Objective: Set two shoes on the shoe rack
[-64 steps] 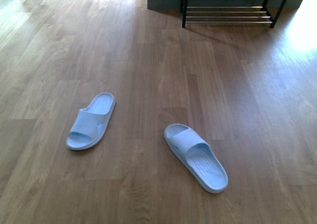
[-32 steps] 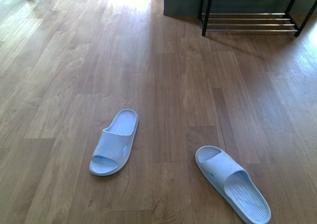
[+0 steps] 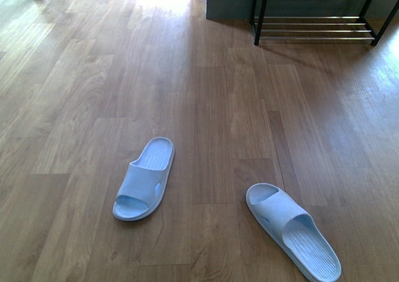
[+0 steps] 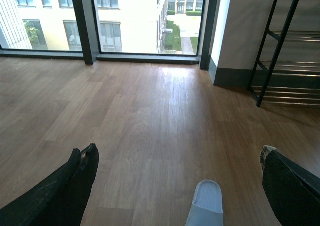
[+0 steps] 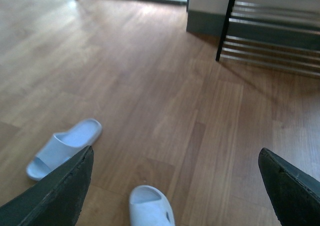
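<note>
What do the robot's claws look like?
The left claw and right claw each have two chunky black fingers with a rough, matte surface, narrowing to rounded tips. One left fingertip looks pale and scuffed. No cables or markings show.

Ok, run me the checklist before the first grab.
1. Left slide and right slide sole-down on the floor: ok.
2. Left gripper open, holding nothing: ok.
3. Right gripper open, holding nothing: ok.
4. A slide between either gripper's fingers: not ok, both lie apart from them.
5. Room on the rack: ok, visible rods are bare.
6. Slides within reach from here: cannot tell.
</note>
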Controlling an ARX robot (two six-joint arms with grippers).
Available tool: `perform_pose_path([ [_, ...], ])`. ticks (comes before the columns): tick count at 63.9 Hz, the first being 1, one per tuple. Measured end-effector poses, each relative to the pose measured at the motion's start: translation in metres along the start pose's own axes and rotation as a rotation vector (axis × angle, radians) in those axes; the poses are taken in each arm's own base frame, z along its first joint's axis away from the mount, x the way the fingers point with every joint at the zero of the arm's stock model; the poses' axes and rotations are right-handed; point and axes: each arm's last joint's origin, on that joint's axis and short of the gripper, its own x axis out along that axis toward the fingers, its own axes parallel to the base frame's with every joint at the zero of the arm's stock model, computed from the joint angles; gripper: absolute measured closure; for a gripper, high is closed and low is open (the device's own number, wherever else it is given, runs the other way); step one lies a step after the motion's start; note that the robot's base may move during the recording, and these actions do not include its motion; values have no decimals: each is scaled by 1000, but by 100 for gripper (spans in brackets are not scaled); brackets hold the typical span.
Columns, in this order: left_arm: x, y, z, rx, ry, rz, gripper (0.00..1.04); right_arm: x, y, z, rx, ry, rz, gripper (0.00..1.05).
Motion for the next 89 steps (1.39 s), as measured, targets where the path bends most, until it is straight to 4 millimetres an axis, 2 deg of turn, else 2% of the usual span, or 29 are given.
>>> perform_pose_path([
  [7, 0, 0, 0, 0, 0, 0, 9, 47, -11, -44, -42, 162, 10, 9],
  [15, 0, 0, 0, 0, 0, 0, 9, 84, -12, -104, -100, 338, 63, 9],
  [20, 0, 0, 0, 0, 0, 0, 9, 100, -10, -142, -145, 429, 103, 9],
  [27, 0, 0, 0, 0, 0, 0, 9, 116, -8, -183, -191, 511, 141, 9],
  [29, 0, 0, 0, 0, 0, 0, 9, 119, -7, -190, -204, 522, 146, 9],
  [33, 0, 0, 0, 0, 0, 0, 9, 131, -8, -215, -229, 567, 146, 9],
  [38, 0, 0, 0, 0, 0, 0, 9, 141, -10, -232, -237, 592, 138, 9],
  [51, 0, 0, 0, 0, 0, 0, 9, 168, -16, -254, -240, 604, 115, 9],
  [65, 0, 0, 0, 0, 0, 0, 9, 195, -5, -265, -209, 623, 151, 10],
  [77, 0, 0, 0, 0, 0, 0, 9, 209, 2, -267, -176, 614, 154, 36],
  [89, 0, 0, 0, 0, 0, 0, 9, 212, 4, -266, -135, 601, 144, 62],
])
